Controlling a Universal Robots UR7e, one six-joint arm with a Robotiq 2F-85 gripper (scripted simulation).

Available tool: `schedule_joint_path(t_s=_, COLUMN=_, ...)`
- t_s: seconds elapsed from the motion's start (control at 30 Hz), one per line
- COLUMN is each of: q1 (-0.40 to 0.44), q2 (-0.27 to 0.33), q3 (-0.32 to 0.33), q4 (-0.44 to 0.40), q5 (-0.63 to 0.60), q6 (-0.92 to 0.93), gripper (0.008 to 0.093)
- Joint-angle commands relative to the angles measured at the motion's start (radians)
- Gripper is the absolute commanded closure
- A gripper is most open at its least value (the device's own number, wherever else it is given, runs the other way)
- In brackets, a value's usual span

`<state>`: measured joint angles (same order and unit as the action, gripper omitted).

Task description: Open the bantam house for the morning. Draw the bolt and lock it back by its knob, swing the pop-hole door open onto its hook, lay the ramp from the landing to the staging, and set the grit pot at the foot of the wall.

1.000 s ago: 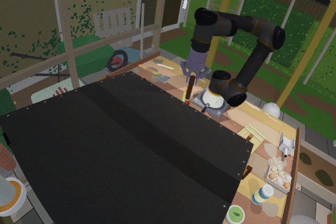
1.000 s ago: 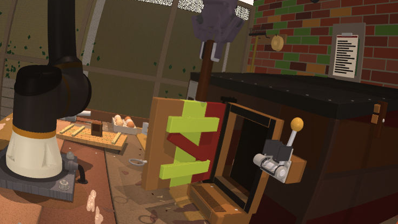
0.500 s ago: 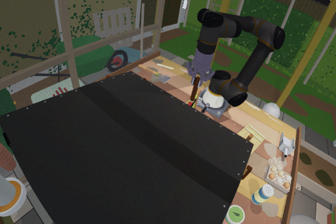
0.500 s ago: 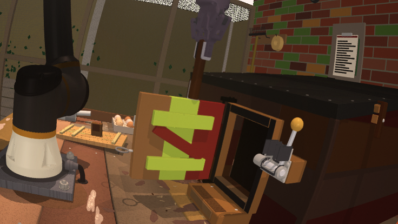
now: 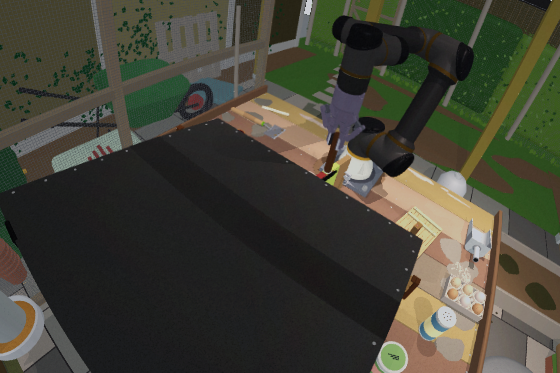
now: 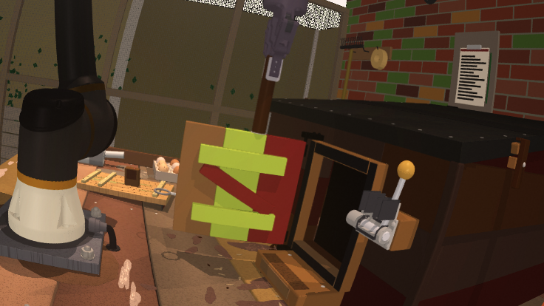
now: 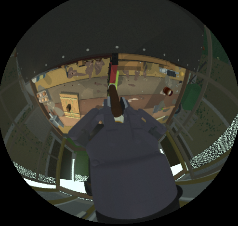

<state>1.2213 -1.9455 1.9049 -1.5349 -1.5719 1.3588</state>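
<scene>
The pop-hole door, red and lime with cross battens, stands swung well out from its dark opening in the house front. A brown post handle rises from the door's top edge. Right of the opening the bolt sits drawn, its yellow knob raised. The slatted ramp lies flat on the bench away from the house. The brown grit pot lies on the bench on the other side. My gripper is closed around the post handle from above.
Behind the work stand wire-mesh walls and a brick wall. The house's black roof fills the near side. An egg tray, a scoop and tubs lie on the bench. The arm's base stands beside the door.
</scene>
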Motion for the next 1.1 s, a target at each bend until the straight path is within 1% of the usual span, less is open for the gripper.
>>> schedule_joint_path(t_s=0.0, q1=0.005, q2=-0.001, q3=-0.001, q4=0.006, q5=0.001, q6=0.022, gripper=0.0934)
schedule_joint_path(t_s=0.47, q1=0.072, q2=0.02, q3=-0.014, q4=-0.003, q5=0.001, q6=0.373, gripper=0.0934)
schedule_joint_path(t_s=1.07, q1=0.143, q2=0.067, q3=-0.044, q4=-0.019, q5=0.001, q6=0.779, gripper=0.0934)
